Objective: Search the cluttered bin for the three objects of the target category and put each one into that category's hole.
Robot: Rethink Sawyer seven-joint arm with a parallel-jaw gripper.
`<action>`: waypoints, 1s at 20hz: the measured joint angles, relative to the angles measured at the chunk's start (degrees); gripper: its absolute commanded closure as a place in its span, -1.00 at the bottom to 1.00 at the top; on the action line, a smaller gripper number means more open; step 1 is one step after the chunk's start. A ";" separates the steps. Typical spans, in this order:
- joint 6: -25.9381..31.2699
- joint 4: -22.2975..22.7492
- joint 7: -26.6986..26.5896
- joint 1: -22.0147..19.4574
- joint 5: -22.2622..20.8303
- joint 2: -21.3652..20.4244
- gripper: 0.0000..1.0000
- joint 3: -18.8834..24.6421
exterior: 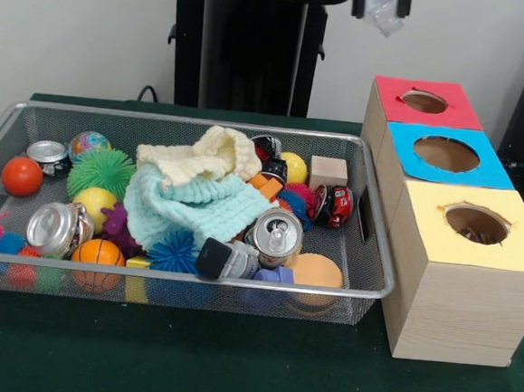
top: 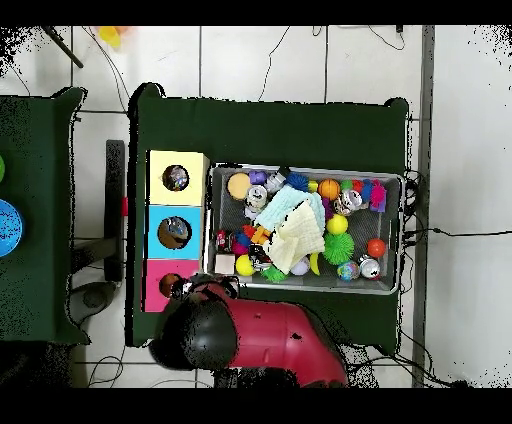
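My gripper (exterior: 381, 7) shows only at the top edge of the front view, high above the red box (exterior: 405, 112). Its dark fingers (exterior: 359, 4) are closed on a small crumpled light-blue and white packet (exterior: 383, 20) that hangs between them. The wire mesh bin (exterior: 195, 121) lies on the green table left of the boxes and also shows in the overhead view (top: 305, 170). No white dotted wrappers show in the bin. In the overhead view my red arm (top: 265, 340) reaches to beside the red box's hole (top: 170, 285).
The red box, a blue box (exterior: 401, 162) and a yellow box (exterior: 454, 293) stand in a row, each with a round hole. Something dark lies in the yellow hole (exterior: 473, 233). The bin holds a mint cloth (exterior: 197, 211), a cream cloth (exterior: 201, 158), cans (exterior: 277, 235) and balls (exterior: 21, 176).
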 measured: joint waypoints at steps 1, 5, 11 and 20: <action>0.00 0.02 1.24 0.91 0.20 -0.12 1.00 -0.46; 0.01 0.46 8.05 5.07 1.48 -0.60 1.00 -3.07; -1.16 0.48 11.65 6.74 1.47 1.76 1.00 -7.26; -13.24 0.53 11.65 6.86 1.52 10.15 1.00 -11.33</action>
